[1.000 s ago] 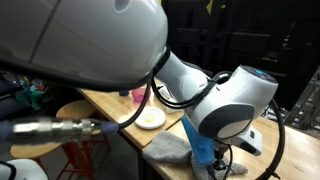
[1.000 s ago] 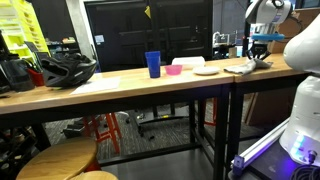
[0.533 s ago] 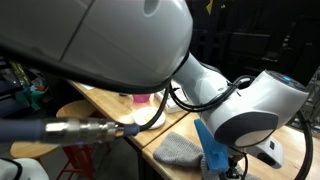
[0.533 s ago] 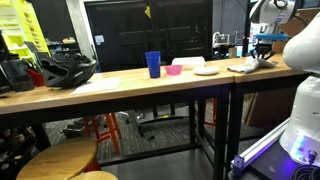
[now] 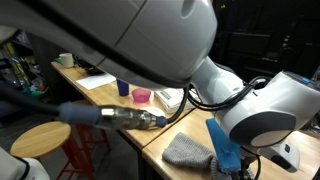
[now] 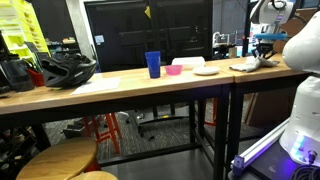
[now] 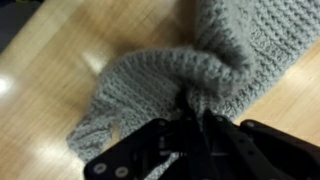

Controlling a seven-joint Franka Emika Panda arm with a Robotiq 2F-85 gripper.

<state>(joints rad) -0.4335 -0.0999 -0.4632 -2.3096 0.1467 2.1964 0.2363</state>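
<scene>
The wooden tabletop (image 7: 40, 110) carries my grey knitted cloth (image 7: 170, 70); in an exterior view the cloth (image 5: 188, 150) lies rumpled near the tabletop's end. My pincer (image 7: 196, 104) is down on it, clamped on a raised fold. I judge the grasp made and the lift not yet done, since most of the cloth rests flat.

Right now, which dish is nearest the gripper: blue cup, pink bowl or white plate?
The flat white plate, beside the grey knitted cloth the gripper grips; pink bowl and blue cup stand farther.
</scene>
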